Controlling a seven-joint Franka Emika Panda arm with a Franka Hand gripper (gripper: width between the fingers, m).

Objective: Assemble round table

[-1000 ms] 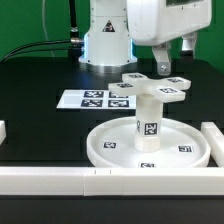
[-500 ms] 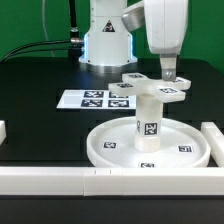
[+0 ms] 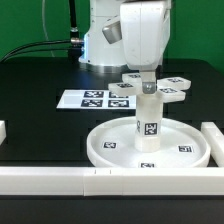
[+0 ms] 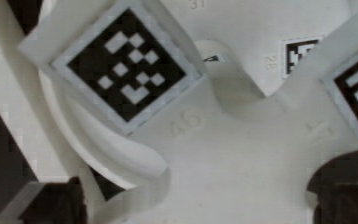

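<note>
The large rimmed round disc (image 3: 108, 148) lies on the black table near the front. The short thick cylinder (image 3: 148, 125) stands upright in its middle. The cross-shaped piece (image 3: 168, 91) rests on top of the cylinder, tags up. My gripper (image 3: 148, 84) hangs straight over the middle of the cross, fingertips at about its level. In the wrist view the gripper (image 4: 197, 200) is open. Its dark fingers (image 4: 51, 200) stand wide apart on either side of the white cross (image 4: 211, 130). Whether they touch it I cannot tell. Tagged arms (image 4: 131, 60) of the cross fill that view.
The marker board (image 3: 92, 98) lies flat behind the disc, toward the exterior view's left. White border blocks run along the front edge (image 3: 60, 180) and stand at the right (image 3: 212, 135) and left (image 3: 3, 130). The robot base (image 3: 100, 45) stands at the back.
My gripper has moved toward the exterior view's left, turned about its axis, and come down from beside the cross's right arm to over its middle. The table parts have not moved.
</note>
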